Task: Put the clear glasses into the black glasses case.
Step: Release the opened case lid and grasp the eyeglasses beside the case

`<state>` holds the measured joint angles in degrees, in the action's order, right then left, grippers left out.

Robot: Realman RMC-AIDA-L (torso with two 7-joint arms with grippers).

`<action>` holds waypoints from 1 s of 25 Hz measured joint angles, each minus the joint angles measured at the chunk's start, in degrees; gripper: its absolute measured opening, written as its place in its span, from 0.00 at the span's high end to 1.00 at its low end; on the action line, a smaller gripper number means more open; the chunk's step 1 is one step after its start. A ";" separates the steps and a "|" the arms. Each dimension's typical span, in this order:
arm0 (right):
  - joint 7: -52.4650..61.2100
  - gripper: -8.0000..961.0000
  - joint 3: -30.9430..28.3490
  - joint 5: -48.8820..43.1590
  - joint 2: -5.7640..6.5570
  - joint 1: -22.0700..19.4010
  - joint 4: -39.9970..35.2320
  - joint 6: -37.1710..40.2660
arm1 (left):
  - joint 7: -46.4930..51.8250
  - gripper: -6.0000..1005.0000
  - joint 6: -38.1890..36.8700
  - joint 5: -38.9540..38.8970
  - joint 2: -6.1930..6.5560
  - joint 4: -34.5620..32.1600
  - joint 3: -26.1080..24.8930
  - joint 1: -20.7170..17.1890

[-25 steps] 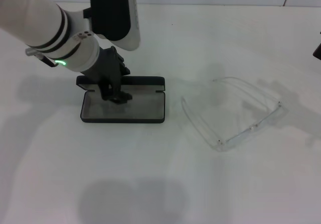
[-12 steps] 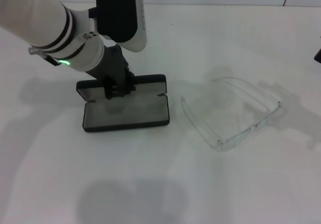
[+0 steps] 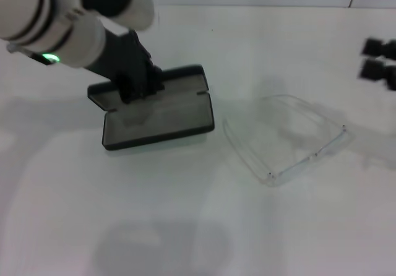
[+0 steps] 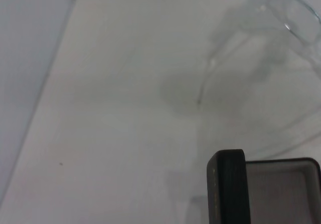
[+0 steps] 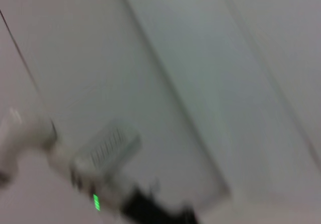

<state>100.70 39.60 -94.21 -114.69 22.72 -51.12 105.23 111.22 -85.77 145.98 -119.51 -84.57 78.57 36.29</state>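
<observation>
Left gripper (image 3: pixel 137 90) sat low over the open black case (image 3: pixel 158 109), at its hinged back edge; its fingers were closed on that edge. Clear glasses (image 3: pixel 288 137) lay on the white table (image 3: pixel 185 226) well to its right, apart from the case. Right gripper (image 3: pixel 377 59) showed at the far right edge.

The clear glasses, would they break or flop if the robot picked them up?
Probably a bit bendy: the clear glasses have long thin arms, spread open on the table. They look light, being thin see-through plastic. Likely slippery, so a hard squeeze might flex or snap them.
</observation>
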 joint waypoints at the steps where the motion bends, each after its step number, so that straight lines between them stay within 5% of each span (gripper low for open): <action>1: 3.98 0.08 2.10 -2.33 -0.15 0.46 -4.16 -1.06 | -0.20 0.80 -0.58 -0.29 0.07 -0.85 -1.32 -0.13; 6: 29.65 0.09 15.83 -20.83 -0.35 5.16 -26.40 -6.02 | -1.93 0.80 -4.48 -2.09 0.14 -6.08 -10.63 -0.19; 9: 43.04 0.15 19.81 -32.45 0.10 14.06 -31.69 -2.41 | -3.46 0.80 -6.63 -4.70 0.45 -8.04 -15.18 -0.52; 14: 51.02 0.19 20.65 -43.45 -0.56 26.42 -26.59 4.93 | -7.06 0.79 -7.40 -9.08 0.49 -7.37 -18.02 -0.87; 16: 51.75 0.18 21.08 -45.15 -0.71 28.27 -25.02 5.53 | -8.44 0.79 -7.38 -10.93 0.57 -5.52 -18.96 -0.88; 18: 53.54 0.20 23.23 -49.02 -0.85 35.71 -15.49 4.80 | -9.10 0.79 -7.37 -12.62 0.72 -4.40 -20.28 -1.33; 25: 53.20 0.26 29.20 -49.92 -0.98 39.74 -5.51 -0.72 | -9.22 0.79 -7.37 -13.67 0.21 -4.73 -20.69 -1.95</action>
<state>153.89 68.80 -144.13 -115.67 62.47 -56.63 104.51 102.00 -93.14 132.30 -119.30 -89.29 57.88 34.33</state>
